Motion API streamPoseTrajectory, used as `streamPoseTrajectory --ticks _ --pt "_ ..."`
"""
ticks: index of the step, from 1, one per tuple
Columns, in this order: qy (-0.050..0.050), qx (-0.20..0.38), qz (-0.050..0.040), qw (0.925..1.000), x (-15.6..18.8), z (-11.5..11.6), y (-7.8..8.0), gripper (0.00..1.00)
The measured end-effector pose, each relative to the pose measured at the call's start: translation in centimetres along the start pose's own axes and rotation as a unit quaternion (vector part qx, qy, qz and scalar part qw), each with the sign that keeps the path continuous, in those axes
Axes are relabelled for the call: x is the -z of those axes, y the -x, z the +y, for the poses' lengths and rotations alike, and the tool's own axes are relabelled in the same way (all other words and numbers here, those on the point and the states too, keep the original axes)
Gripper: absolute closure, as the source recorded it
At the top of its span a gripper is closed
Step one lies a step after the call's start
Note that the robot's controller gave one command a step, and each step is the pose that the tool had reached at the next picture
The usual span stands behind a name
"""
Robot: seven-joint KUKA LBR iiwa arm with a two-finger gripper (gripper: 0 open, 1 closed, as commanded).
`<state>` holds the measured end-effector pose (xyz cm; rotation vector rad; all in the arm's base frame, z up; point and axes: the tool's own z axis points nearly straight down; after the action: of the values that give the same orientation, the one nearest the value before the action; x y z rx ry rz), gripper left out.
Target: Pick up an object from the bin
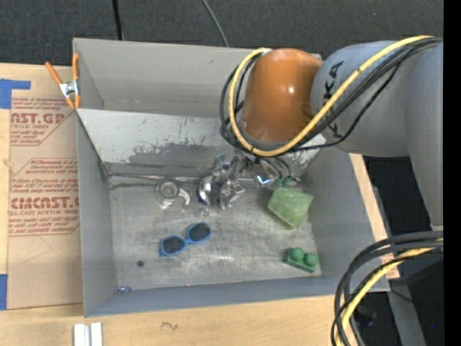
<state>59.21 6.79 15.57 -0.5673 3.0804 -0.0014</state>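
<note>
Our gripper sits low in the middle of the bin, between a clear ring, left, and a pale green block, right; whether it is spread we cannot tell. We judge this the approach: next, centre on one.

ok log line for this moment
gripper low in bin centre | light green block beside it | blue glasses apart | held: none seen

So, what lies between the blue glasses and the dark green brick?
Nothing: in the camera view, the bin floor between the blue glasses and the dark green brick is bare grey metal.
</note>
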Motion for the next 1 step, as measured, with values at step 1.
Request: streamPoseTrajectory --ticks 1 --pt "0.002 0.000 0.0032 1.0000 -0.23 0.45 0.36 1.00"
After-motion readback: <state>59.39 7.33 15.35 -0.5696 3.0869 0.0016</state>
